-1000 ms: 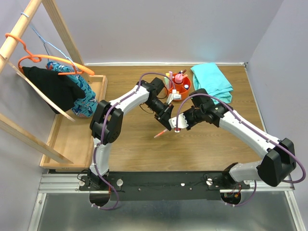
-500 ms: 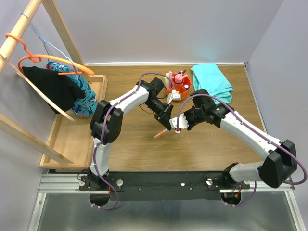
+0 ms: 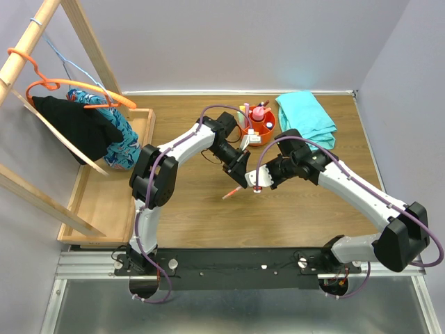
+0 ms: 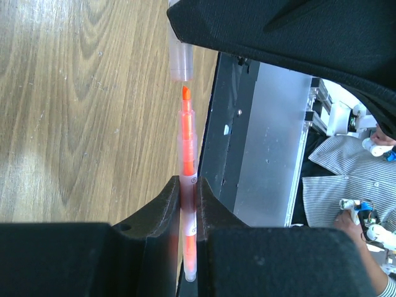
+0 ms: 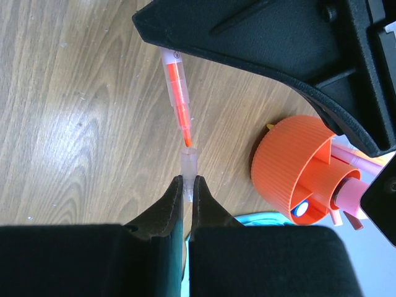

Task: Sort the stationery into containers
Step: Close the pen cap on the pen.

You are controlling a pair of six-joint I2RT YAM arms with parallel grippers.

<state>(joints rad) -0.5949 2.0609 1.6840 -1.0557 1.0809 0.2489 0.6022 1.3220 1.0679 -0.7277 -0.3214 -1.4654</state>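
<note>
My left gripper is shut on an uncapped orange highlighter, its tip pointing away from the wrist. My right gripper is shut on the highlighter's clear cap. The orange tip sits just short of the cap's open mouth, in line with it. In the top view both grippers meet above the table's middle, with the highlighter slanting down to the left and the cap beside it. The orange tub stands just behind them, holding a pink bottle and several pens; a blue cap shows inside.
A teal cloth lies at the back right beside the tub. A wooden tray runs along the left, under a wooden rack with an orange hanger and hanging clothes. The black mounting rail borders the near edge.
</note>
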